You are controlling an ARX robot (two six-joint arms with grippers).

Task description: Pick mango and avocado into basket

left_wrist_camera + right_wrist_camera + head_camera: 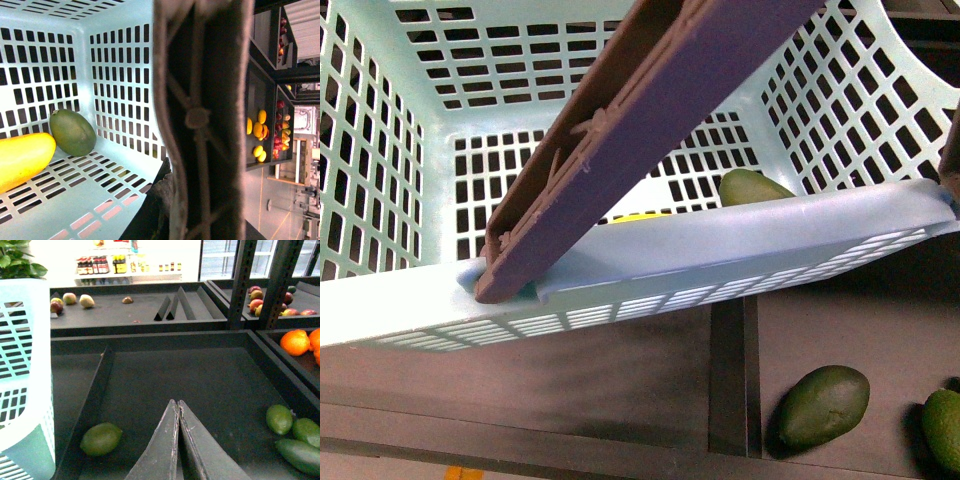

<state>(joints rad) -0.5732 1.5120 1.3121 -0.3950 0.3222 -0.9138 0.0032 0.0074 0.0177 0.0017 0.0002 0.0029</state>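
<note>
Resting together: mango (22, 157), avocado (73, 132), basket (120, 55)

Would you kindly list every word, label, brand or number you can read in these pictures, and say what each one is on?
No text can be read in any view.
Bottles on the far shop shelf carry labels, too small and blurred to read.
The basket, its brown handle, the mango and the avocado show no print or sticker.
The dark display bins bear no visible signs or price tags.
</note>
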